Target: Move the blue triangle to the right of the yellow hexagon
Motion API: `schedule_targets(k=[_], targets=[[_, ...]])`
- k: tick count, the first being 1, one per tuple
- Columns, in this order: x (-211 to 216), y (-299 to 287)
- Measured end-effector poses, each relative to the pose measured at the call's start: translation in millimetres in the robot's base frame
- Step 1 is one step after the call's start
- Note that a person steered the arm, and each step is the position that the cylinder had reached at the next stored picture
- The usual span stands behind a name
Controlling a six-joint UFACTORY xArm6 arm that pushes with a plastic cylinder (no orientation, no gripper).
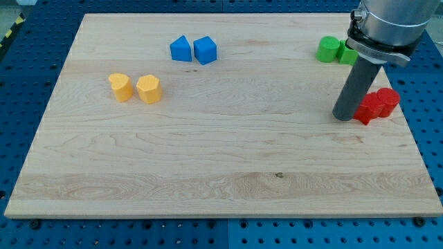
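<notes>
My tip is a bare rod with no jaws to open or close. It rests at the view's right, touching the red blocks and well apart from the blue triangle at upper left. That block looks light, stiff and smooth; I judge a push on its upper side best, toward the yellow hexagon. No containers appear.
</notes>
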State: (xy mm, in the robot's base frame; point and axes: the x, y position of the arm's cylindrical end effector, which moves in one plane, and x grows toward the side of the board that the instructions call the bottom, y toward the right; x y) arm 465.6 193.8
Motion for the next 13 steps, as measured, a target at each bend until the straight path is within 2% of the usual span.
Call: schedule_targets(k=[1, 2, 3, 4, 6, 7, 8, 10, 11, 12, 13], targets=[[0.0, -1.5], [-9.8, -43.2], [-48.0, -101.1], [-78.1, -135.0], [-171.0, -161.8], [-189.4, -205.7], [-190.0, -252.8], [-135.7, -265.2], [-142.4, -270.1], [-174.5, -297.9], [-181.5, -340.0]])
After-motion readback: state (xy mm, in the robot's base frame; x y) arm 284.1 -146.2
